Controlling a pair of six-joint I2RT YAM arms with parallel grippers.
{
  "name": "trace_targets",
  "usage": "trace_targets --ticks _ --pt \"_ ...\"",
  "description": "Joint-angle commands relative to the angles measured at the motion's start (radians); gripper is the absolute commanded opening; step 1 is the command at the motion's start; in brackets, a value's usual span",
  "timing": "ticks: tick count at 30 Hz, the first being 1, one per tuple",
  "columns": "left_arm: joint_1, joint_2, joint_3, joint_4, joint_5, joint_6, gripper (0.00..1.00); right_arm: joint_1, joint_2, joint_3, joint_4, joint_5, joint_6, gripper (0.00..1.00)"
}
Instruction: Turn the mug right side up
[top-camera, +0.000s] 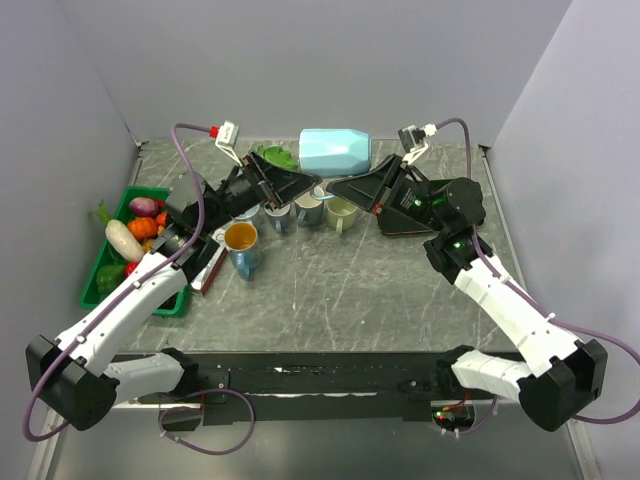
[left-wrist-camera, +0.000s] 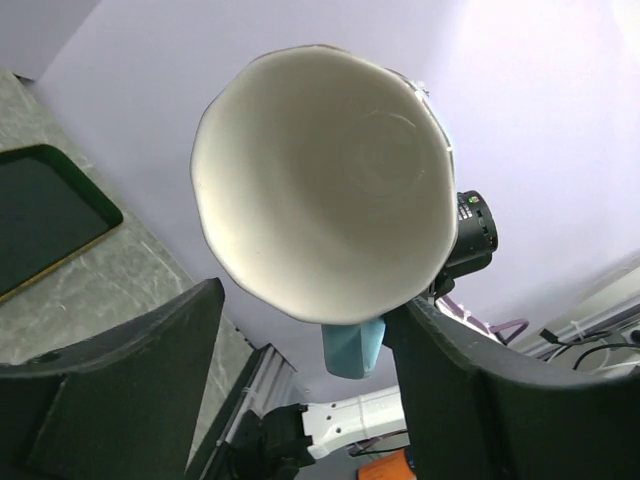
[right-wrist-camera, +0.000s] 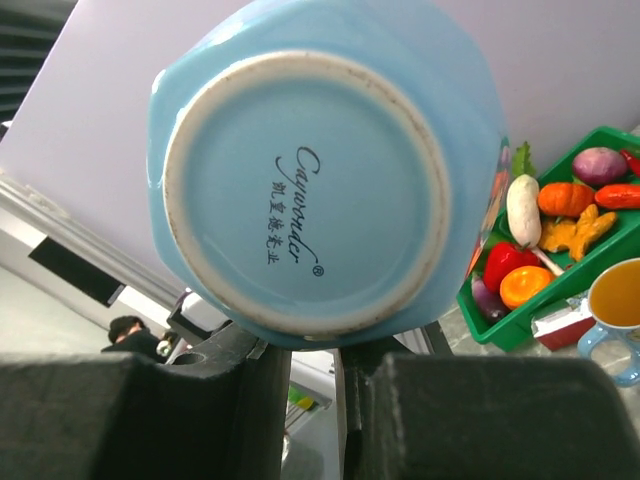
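Observation:
The light blue mug (top-camera: 335, 152) hangs on its side above the back of the table, mouth toward the left arm, base toward the right arm. The left wrist view looks into its white inside (left-wrist-camera: 320, 180), with the blue handle (left-wrist-camera: 352, 350) below. The right wrist view shows its base (right-wrist-camera: 300, 170) with printed script. My right gripper (top-camera: 345, 186) (right-wrist-camera: 315, 345) sits under the mug by the handle, jaws nearly together; the grip itself is hidden. My left gripper (top-camera: 300, 183) (left-wrist-camera: 305, 320) is open at the mouth, one finger (left-wrist-camera: 480, 390) against the rim.
A green basket (top-camera: 105, 268) of toy vegetables stands at the left. A blue mug with an orange inside (top-camera: 243, 245) stands beside it. Four more mugs (top-camera: 308, 208) stand in a row under the grippers. A green leaf toy (top-camera: 278, 156) lies at the back.

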Motion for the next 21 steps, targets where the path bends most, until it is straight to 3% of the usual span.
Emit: trace_targets --ticks 1,10,14,21 --pt "-0.027 -0.032 -0.019 0.066 -0.013 -0.075 0.7 0.023 -0.053 0.031 0.067 0.076 -0.053 0.0" --pt "-0.044 -0.067 -0.032 0.031 -0.031 -0.089 0.58 0.038 -0.052 0.003 0.096 0.099 -0.076 0.0" --pt "-0.044 -0.056 -0.018 0.063 -0.013 -0.113 0.44 0.044 -0.044 -0.012 0.116 0.091 -0.067 0.0" --pt "-0.045 -0.029 -0.01 0.086 0.008 -0.142 0.41 0.043 -0.033 -0.035 0.155 0.122 -0.046 0.0"
